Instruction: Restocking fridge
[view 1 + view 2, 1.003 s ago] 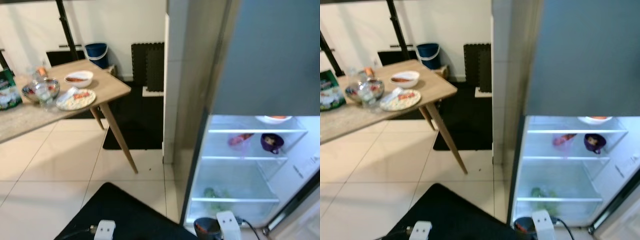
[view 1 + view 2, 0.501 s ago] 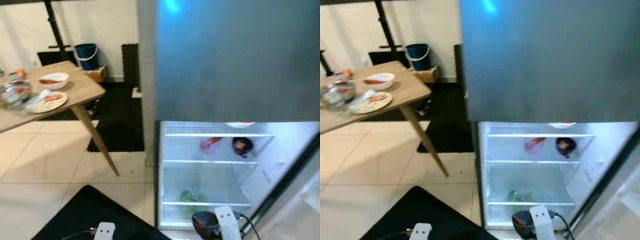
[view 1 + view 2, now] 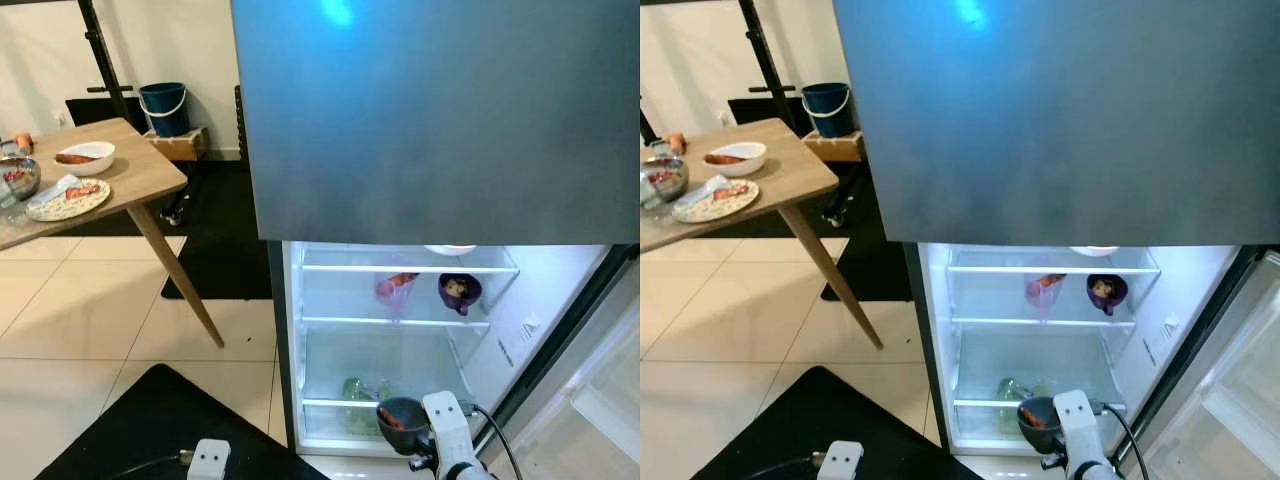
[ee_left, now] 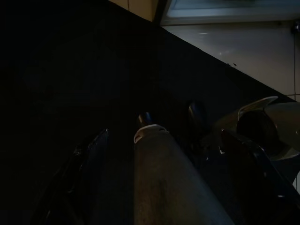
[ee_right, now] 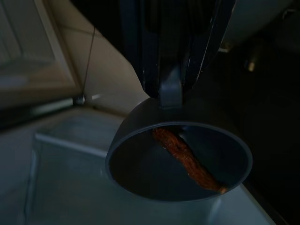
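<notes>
Right gripper [image 5: 171, 91]: fingers clamping the handle of a dark cup [image 3: 398, 414] holding an orange strip, just before the open fridge [image 3: 400, 340].
Fridge: lower shelf standing roomy beside greens [image 3: 360, 390].
Left gripper [image 4: 154, 140]: finger state impossible to tell.

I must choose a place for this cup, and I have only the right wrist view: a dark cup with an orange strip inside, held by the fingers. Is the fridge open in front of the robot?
Observer: Yes. The fridge stands open and lit, and the right gripper holds the dark cup low, in front of the bottom shelf.
Operator: What is already inside?
Observer: A pink cup and a purple cup stand apart on the middle shelf; something green lies at the bottom.
Operator: Is more food waiting elsewhere?
Observer: To the robot's left a wooden table carries a white bowl and a plate with food.
</notes>
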### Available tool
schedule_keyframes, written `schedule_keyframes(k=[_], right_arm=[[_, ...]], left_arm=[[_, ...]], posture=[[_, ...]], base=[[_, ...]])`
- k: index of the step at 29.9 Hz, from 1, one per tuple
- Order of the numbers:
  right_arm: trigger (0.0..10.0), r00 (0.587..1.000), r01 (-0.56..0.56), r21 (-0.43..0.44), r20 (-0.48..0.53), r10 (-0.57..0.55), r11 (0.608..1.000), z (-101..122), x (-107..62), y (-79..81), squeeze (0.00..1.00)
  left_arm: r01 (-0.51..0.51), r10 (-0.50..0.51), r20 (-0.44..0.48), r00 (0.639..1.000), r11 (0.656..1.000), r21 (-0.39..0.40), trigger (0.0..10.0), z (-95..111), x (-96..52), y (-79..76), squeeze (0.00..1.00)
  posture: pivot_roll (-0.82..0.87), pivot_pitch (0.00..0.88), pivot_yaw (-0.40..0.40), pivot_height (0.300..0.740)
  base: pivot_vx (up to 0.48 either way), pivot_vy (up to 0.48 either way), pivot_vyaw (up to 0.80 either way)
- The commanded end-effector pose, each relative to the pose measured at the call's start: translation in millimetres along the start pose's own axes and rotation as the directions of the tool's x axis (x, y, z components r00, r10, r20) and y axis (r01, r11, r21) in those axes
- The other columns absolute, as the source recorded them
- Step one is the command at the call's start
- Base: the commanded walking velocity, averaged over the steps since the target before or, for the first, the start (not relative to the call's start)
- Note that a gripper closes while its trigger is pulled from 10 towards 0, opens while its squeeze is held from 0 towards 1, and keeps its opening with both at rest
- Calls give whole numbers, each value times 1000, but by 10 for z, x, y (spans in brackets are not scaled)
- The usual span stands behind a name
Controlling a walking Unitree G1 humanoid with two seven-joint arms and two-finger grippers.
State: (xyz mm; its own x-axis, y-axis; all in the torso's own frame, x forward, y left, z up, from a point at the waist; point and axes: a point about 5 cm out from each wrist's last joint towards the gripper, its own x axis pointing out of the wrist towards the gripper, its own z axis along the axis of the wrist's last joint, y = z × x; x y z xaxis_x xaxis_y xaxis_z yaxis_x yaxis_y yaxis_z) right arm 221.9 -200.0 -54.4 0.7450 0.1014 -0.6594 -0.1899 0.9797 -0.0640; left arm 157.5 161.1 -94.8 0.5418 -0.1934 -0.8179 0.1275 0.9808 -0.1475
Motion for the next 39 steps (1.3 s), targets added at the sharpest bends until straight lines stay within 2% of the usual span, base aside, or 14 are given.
schedule_keyframes(k=[1, 14, 20, 28, 39], right_arm=[[10000, 999, -19, -13, 28, 19, 1000, 61, 16, 20, 0], [10000, 999, -14, -32, 30, 15, 999, 75, 19, 10, 0], [10000, 999, 8, -4, 47, -8, 1000, 106, 25, -5, 0], [10000, 999, 6, -4, 53, -5, 1000, 122, 31, 3, 0], [10000, 998, 2, -7, 59, -2, 1000, 129, 33, 15, 0]], left_arm=[[-3, 3, -7, 1000, 1000, 8, 10000, -13, -4, 8, 0], [2, -2, 3, 1000, 1000, 6, 10000, 20, 6, -5, 0], [31, -31, -1, 1000, 1000, 0, 10000, 15, 8, -28, 0], [37, -37, 1, 999, 999, -1, 10000, 19, 11, -39, 0], [31, -31, 7, 1000, 999, -14, 10000, 25, 12, -36, 0]], posture=[[-144, 0, 9, 740], [-143, 0, 6, 740], [-146, 0, 8, 740], [-146, 0, 11, 740], [-148, 0, 13, 740]], base=[[0, 0, 800], [0, 0, 796], [0, 0, 0], [0, -465, 0], [0, 0, 0]])
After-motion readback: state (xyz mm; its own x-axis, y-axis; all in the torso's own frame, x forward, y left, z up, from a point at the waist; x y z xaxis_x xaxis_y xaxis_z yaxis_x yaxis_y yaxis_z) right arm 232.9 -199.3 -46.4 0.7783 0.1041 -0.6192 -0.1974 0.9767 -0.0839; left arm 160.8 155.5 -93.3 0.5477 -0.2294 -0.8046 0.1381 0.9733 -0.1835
